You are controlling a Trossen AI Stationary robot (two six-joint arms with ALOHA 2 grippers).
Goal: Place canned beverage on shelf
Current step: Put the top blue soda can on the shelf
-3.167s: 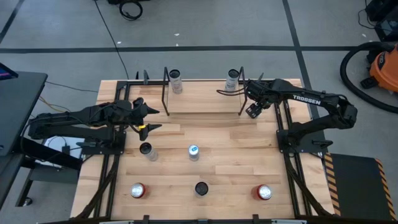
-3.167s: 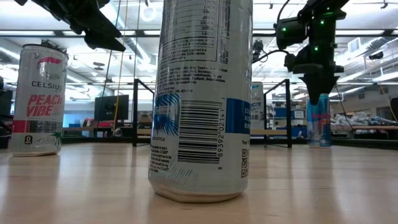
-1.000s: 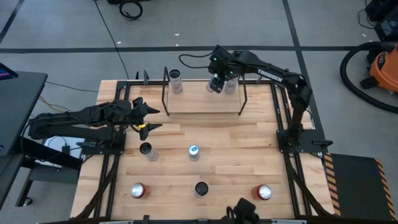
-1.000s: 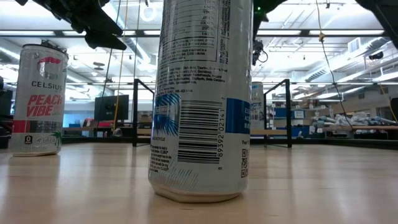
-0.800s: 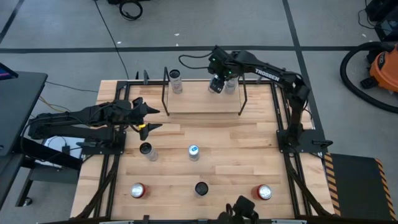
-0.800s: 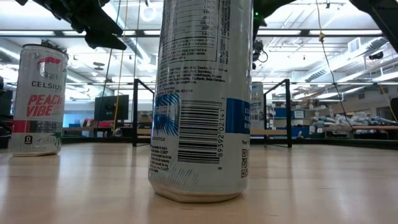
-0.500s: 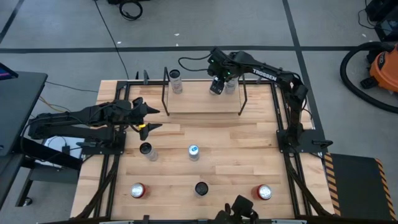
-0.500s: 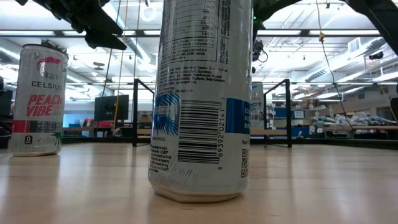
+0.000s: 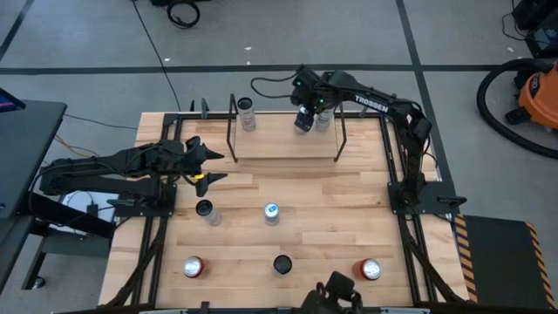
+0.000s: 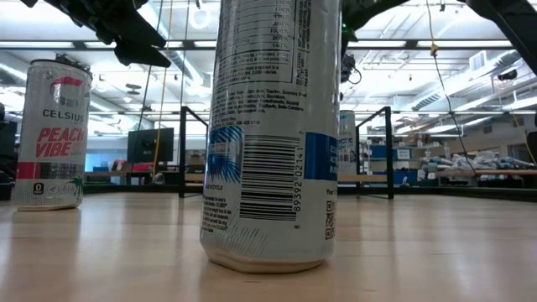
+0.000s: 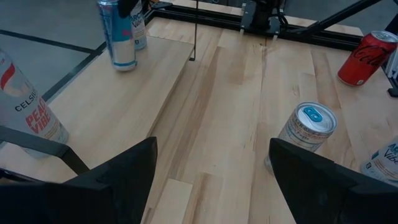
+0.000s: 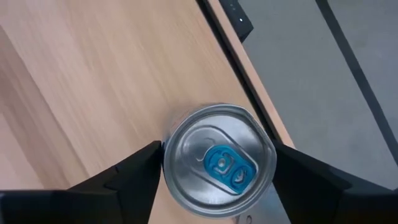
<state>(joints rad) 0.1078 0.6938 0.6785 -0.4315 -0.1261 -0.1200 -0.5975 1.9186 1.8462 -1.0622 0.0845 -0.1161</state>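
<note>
Straddling the silver blue-tabbed can (image 12: 217, 163) at the light-wood shelf (image 9: 283, 139) far edge, the right gripper (image 12: 214, 180) (fingers spread) should lift straight up, avoiding tipping it.

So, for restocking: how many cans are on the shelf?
3 on the light-wood shelf: white can at its left end, silver can at its right end, blue can beside it, under right pincer.

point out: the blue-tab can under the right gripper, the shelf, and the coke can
blue-tab can (image 12: 218, 163), right wrist view, on its lid by the tab
shelf (image 9: 279, 144), high view, on bare board
coke can (image 11: 364, 57), left wrist view, on its red side
</note>
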